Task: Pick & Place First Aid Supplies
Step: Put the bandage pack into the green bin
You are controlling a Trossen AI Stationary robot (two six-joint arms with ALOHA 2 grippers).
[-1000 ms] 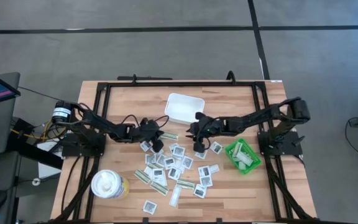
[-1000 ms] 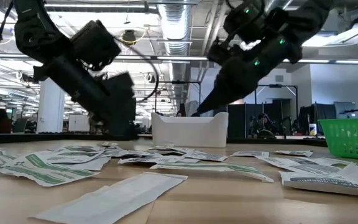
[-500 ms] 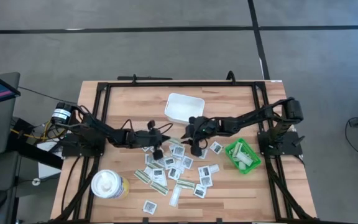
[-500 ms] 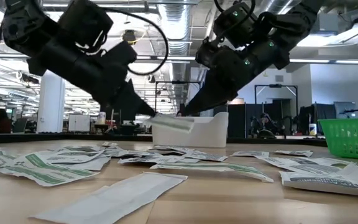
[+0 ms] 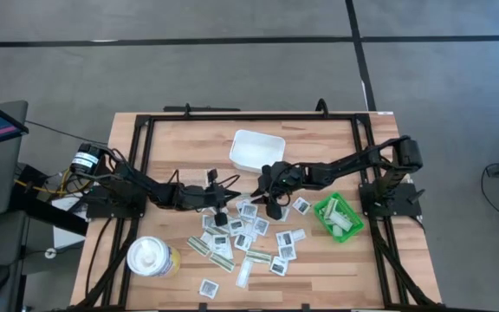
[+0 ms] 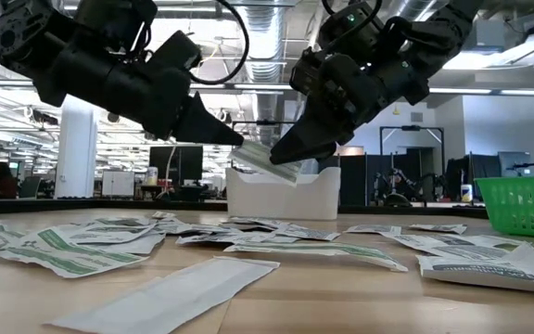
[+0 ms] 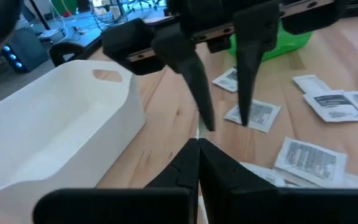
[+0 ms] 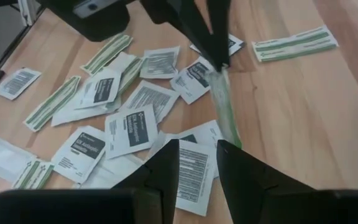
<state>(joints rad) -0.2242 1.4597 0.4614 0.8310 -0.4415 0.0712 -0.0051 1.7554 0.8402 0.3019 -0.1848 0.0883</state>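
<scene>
Along the front edge of the worktop [image 5: 171, 147], a long white packet [image 6: 170, 297] is lying flat and closest to the low camera, with white-and-olive strips beside it and the rest of the first aid supplies [image 5: 245, 236] spreading behind it in a loose scatter of square white packets with dark print and narrow strips, several overlapping. A round white container [image 5: 152, 256] is standing near the front on the left arm's side, apart from the scatter. A green bin [image 5: 338, 217] is sitting on the right arm's side, just beside the outermost packets, with pale items lying inside it. Above the far part of the scatter, the left pincer [image 6: 235, 141] is hanging clear of the wood with its fingers pressed together, pinching one narrow white-and-olive strip [image 8: 224, 109] by its end; the strip is drooping from the tips, in the air and touching nothing below. The right pincer [image 8: 196, 144] is facing the left one at close range, its fingers spread, with the free end of the strip just ahead of the gap and not gripped by it. Beyond both pincers, a white rectangular tray [image 5: 256, 149] is resting on the wood, near the held strip but apart from it; whether anything is lying inside the tray cannot be told.
</scene>
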